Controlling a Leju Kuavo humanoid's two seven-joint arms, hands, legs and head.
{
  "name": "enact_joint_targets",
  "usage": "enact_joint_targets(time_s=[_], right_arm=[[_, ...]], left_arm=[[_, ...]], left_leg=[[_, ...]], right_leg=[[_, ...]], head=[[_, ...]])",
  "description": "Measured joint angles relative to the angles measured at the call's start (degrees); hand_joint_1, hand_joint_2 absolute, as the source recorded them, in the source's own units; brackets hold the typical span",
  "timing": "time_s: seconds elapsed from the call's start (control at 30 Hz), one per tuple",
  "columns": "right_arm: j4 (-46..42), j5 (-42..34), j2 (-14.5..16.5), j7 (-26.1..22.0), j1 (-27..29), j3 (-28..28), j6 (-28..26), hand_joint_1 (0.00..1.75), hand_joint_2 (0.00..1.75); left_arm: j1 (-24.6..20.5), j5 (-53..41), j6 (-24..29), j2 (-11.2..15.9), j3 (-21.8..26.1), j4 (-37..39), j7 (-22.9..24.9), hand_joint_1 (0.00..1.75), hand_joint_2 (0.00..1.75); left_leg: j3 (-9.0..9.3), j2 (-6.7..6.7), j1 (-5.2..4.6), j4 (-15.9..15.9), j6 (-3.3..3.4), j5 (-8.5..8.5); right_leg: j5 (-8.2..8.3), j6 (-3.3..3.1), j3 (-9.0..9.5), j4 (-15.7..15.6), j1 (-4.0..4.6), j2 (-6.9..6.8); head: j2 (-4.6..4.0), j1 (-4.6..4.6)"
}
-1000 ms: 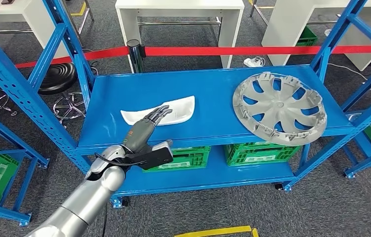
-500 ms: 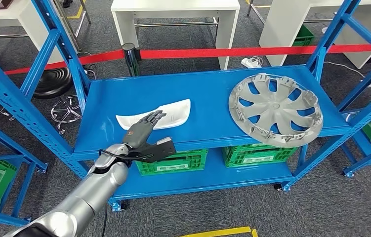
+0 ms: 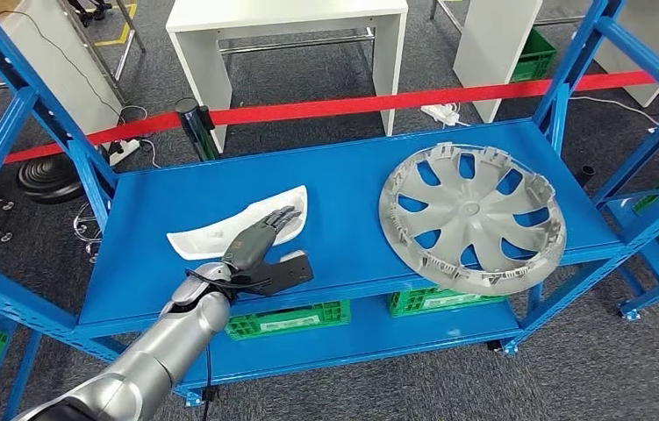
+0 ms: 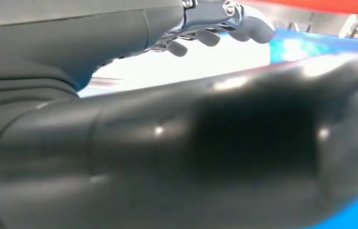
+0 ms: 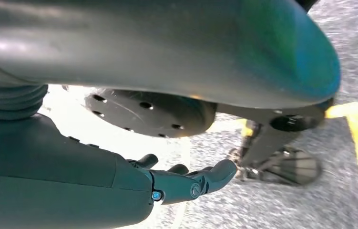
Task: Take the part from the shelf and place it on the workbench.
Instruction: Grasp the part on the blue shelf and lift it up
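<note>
Head view: white part [image 3: 238,224] lies on the blue shelf [image 3: 352,189], long axis running left-right. Left hand [image 3: 260,241] rests fingers extended on its near edge, thumb splayed, holding nothing.
Left wrist view: fingertips [image 4: 209,37] over the white surface.
Right wrist view: right hand [image 5: 177,183] hangs loose, fingers apart, holding nothing, above the floor.

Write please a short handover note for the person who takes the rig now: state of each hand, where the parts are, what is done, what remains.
Left hand: open, fingers spread over the white part on the blue shelf; no grip on it yet.
Right hand: open, holds nothing, hangs over the floor.
Grey wheel cover lies on the same shelf, to the right, apart from the hand.
Done: reach to the white part.
Left: grip it, lift it, carry it to the workbench.
</note>
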Motion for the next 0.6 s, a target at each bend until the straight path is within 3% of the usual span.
enact_joint_targets(time_s=[0.03, 0.07, 0.13, 0.17, 0.2, 0.27, 0.33, 0.37, 0.4, 0.47, 0.5, 0.53, 0.6], right_arm=[[0.0, 0.0, 0.0, -0.1, 0.0, 0.0, 0.0, 0.00, 0.00], [0.0, 0.1, 0.0, -0.2, 0.1, 0.0, 0.0, 0.00, 0.00], [0.1, 0.1, 0.1, -0.5, 0.2, 0.0, 0.1, 0.00, 0.00], [0.1, 0.2, 0.2, -0.6, 0.2, 0.0, 0.1, 0.00, 0.00], [0.2, 0.3, 0.3, -0.7, 0.1, 0.0, 0.1, 0.00, 0.00], [0.2, 0.4, 0.3, -0.8, 0.0, 0.0, 0.2, 0.00, 0.00], [0.2, 0.5, 0.3, -0.9, -0.2, 0.0, 0.2, 0.00, 0.00], [0.2, 0.5, 0.3, -0.9, -0.2, 0.0, 0.3, 0.00, 0.00], [0.2, 0.5, 0.3, -1.0, -0.2, 0.0, 0.3, 0.00, 0.00], [0.2, 0.5, 0.3, -1.0, -0.3, 0.0, 0.3, 0.00, 0.00], [0.2, 0.4, 0.3, -1.0, -0.3, -0.1, 0.3, 0.00, 0.00], [0.2, 0.3, 0.2, -1.0, -0.2, -0.1, 0.3, 0.00, 0.00], [0.2, 0.1, 0.1, -0.9, -0.1, -0.2, 0.3, 0.00, 0.00]], left_arm=[[0.2, 0.2, -0.2, 0.1, 0.2, 0.2, -0.2, 0.00, 0.00], [0.3, 0.4, -0.3, 0.1, 0.5, 0.3, -0.4, 0.00, 0.00], [0.5, 1.0, -0.5, 0.4, 1.0, 0.6, -1.0, 0.00, 0.00], [0.6, 1.3, -0.7, 0.5, 1.3, 0.7, -1.2, 0.00, 0.00], [0.8, 1.6, -0.9, 0.6, 1.6, 0.8, -1.4, 0.00, 0.00], [0.9, 2.0, -1.4, 0.8, 2.2, 0.9, -1.5, 0.00, 0.00], [0.8, 2.1, -1.4, 0.9, 2.7, 0.6, -1.6, 0.00, 0.00], [0.8, 2.1, -1.3, 0.9, 2.9, 0.5, -1.7, 0.00, 0.00], [0.8, 2.1, -1.2, 0.9, 3.2, 0.5, -1.7, 0.00, 0.00], [1.3, 2.1, -0.8, 1.0, 3.5, 0.6, -2.0, 0.00, 0.00], [1.6, 2.0, -0.7, 1.1, 3.5, 0.7, -2.1, 0.00, 0.00], [1.9, 2.0, -0.6, 1.1, 3.5, 0.7, -2.2, 0.00, 0.00], [2.2, 1.8, 0.0, 1.0, 3.5, 0.6, -2.1, 0.00, 0.00]], left_leg=[[-1.61, -0.03, -0.12, 0.0, 0.38, 2.04], [-2.18, -0.08, -0.33, -2.2, 0.92, 5.24], [-1.32, -0.55, -1.03, -9.3, 2.38, 11.97], [-0.71, -0.80, -1.37, -12.0, 2.98, 14.00], [-0.30, -1.04, -1.69, -13.3, 3.35, 14.82], [0.20, -1.13, -1.97, -14.0, 3.57, 14.42], [1.71, -1.12, -1.57, -16.0, 3.64, 13.43], [2.63, -1.12, -1.26, -17.1, 3.66, 13.06], [3.44, -1.13, -1.02, -18.0, 3.64, 12.65], [4.11, -1.05, -0.97, -18.1, 3.69, 12.15], [4.30, -0.99, -0.98, -17.9, 3.68, 11.77], [4.45, -0.97, -0.97, -17.6, 3.64, 11.36], [4.68, -1.09, -0.86, -16.6, 3.37, 10.46]], right_leg=[[-0.68, -0.08, 0.89, -0.1, 0.16, 0.26], [-1.42, -0.10, 1.86, -0.2, 0.34, 0.51], [-2.92, 0.12, 3.54, -0.3, 0.67, 0.82], [-3.45, 0.38, 4.00, -0.4, 0.71, 1.02], [-3.80, 0.70, 4.25, -0.5, 0.61, 1.15], [-4.09, 1.41, 4.72, -1.3, 0.33, 1.37], [-4.77, 1.90, 5.20, -1.6, 0.34, 0.89], [-5.50, 2.08, 4.64, -0.3, 0.41, 0.54], [-6.62, 2.21, 3.15, 2.4, 0.40, 0.19], [-8.81, 2.55, -1.72, 9.9, 0.39, -0.09], [-8.92, 2.74, -3.91, 12.6, 0.39, -0.11], [-7.87, 2.90, -5.25, 13.5, 0.37, -0.14], [-2.81, 3.12, -4.96, 9.1, 0.24, -0.28]], head=[[0.00, 0.00], [-0.01, 0.01], [-0.01, 0.18], [-0.01, 0.34], [0.00, 0.49], [0.01, 0.56], [0.00, 0.57], [0.00, 0.69], [-0.01, 0.85], [0.00, 1.04], [-0.01, 1.05], [-0.01, 1.05], [-0.01, 1.07]])
